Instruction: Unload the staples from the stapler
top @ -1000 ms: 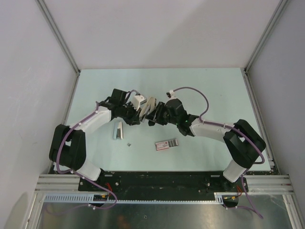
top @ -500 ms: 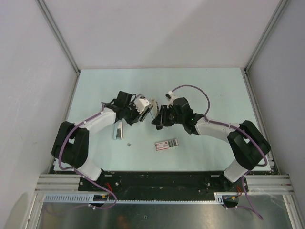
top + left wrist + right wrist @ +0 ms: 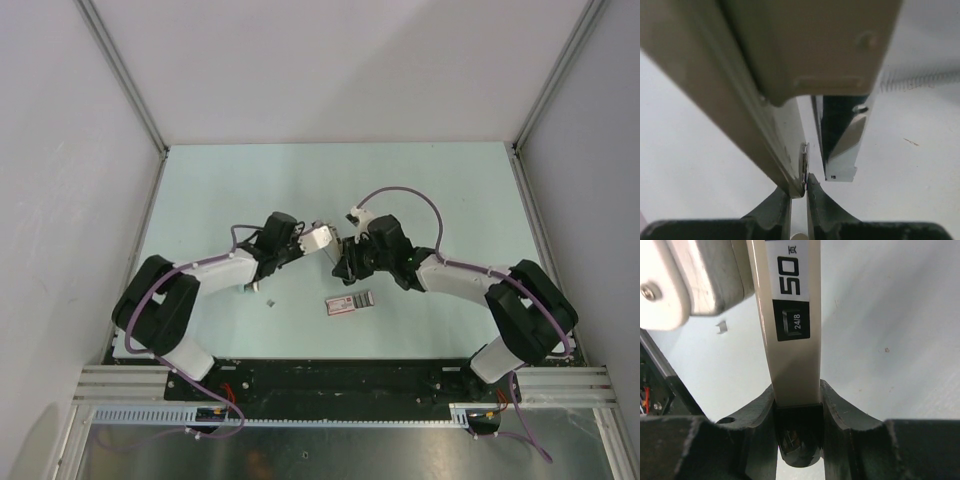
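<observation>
The right tool point(image 3: 797, 405) is clamping the butt end of the stapler point(image 3: 790, 340), whose beige body is running straight out from between its fingers. The left tool point(image 3: 799, 192), almost closed, is pinching the stapler's thin metal edge. Both are holding it above the middle of the surface point(image 3: 450, 190).

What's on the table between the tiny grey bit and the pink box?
Nothing. In the top view the table is bare between the tiny grey bit and the pink-and-grey box.
</observation>
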You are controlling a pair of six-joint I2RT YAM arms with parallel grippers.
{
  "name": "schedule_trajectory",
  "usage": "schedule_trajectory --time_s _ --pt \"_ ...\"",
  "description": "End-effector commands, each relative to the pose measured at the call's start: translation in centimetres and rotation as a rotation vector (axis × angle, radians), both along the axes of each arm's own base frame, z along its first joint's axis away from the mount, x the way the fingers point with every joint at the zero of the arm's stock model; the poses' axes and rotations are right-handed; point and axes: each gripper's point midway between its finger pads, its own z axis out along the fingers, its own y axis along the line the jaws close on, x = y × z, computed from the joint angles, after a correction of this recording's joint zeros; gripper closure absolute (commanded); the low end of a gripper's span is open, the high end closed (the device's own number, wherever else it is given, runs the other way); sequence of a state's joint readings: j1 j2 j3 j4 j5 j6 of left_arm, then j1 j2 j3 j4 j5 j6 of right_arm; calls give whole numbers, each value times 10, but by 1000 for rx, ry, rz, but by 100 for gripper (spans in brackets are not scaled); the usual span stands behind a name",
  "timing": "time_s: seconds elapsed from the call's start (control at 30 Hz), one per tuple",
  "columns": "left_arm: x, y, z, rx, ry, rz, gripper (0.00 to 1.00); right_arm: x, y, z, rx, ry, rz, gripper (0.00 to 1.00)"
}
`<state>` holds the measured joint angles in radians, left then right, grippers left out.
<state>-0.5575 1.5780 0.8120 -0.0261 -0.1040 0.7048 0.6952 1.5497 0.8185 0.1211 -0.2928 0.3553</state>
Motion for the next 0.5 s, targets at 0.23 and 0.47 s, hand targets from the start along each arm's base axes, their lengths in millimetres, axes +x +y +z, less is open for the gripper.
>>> schedule_trajectory --time_s 0.23,0.47 --pt "5 -3 19 197 -255 -51 91 30 -10 31 55 -103 -141 100" --pt "-2 -12 23 320 -376 -117 91 33 -5 35 92 -101 -148 100"
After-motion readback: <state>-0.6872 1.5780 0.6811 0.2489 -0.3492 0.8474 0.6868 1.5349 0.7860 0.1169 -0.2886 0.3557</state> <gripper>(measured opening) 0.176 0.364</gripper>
